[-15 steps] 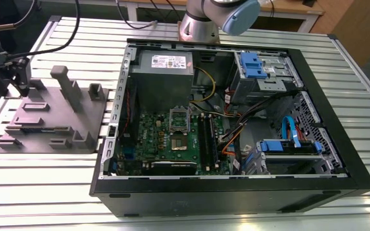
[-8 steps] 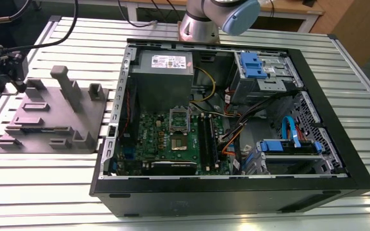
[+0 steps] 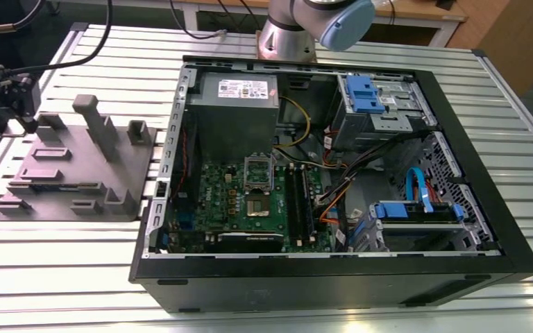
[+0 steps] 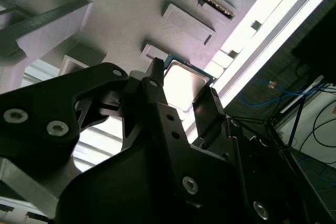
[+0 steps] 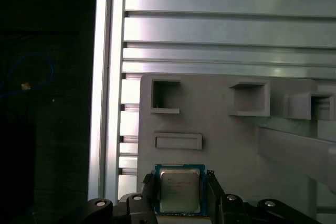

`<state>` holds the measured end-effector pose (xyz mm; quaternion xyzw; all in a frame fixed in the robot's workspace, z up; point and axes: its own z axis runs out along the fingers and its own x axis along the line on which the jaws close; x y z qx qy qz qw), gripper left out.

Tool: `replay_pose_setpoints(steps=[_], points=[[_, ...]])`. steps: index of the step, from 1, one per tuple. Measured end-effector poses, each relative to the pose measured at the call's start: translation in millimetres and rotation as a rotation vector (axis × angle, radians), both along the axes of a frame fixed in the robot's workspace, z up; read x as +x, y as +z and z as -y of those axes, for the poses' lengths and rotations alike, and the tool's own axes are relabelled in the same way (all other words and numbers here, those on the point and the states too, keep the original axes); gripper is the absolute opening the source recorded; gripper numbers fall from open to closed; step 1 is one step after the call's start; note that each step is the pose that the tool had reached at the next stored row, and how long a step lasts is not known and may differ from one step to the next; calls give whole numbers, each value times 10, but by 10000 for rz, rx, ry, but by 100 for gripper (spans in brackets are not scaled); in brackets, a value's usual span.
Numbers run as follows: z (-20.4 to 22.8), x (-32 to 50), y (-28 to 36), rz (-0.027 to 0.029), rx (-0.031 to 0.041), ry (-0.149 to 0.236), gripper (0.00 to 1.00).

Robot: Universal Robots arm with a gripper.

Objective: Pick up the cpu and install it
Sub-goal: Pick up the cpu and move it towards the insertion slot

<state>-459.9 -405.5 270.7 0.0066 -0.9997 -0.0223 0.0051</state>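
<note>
Gripper [image 5: 181,196] is pinched narrow on the cpu [image 5: 179,187], one finger [image 5: 148,190] tight against each side in both wrist views. The chip is held up off the grey fixture [image 5: 231,145], near its edge by the table rim [image 5: 107,77]. The exterior view adds the open PC case [image 3: 341,284] and socket [image 3: 258,173], well apart across bare slats.

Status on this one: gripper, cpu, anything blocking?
Gripper set around the cpu, holding it. It is held up off the grey fixture block, outside the computer case. No obstruction seen around it.
</note>
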Motion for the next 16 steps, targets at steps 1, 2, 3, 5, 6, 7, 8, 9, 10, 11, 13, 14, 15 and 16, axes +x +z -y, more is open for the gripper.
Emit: replay_pose_setpoints(steps=[1,2,3,5,6,7,8,9,10,11,13,14,15,16], points=[[0,0,3,1,0,0,47],[0,0,8,-2,-1,0,47],[0,0,14,-1,0,0,47],[0,0,26,0,0,0,47],[0,0,33,0,0,0,47],[0,0,41,0,0,0,47],[0,0,45,1,1,0,47],[0,0,48,2,1,0,47],[0,0,52,3,2,0,47],[0,0,56,1,0,0,47],[0,0,63,1,1,0,47],[0,0,65,2,1,0,47],[0,0,68,1,1,0,47],[0,0,71,0,1,0,47]])
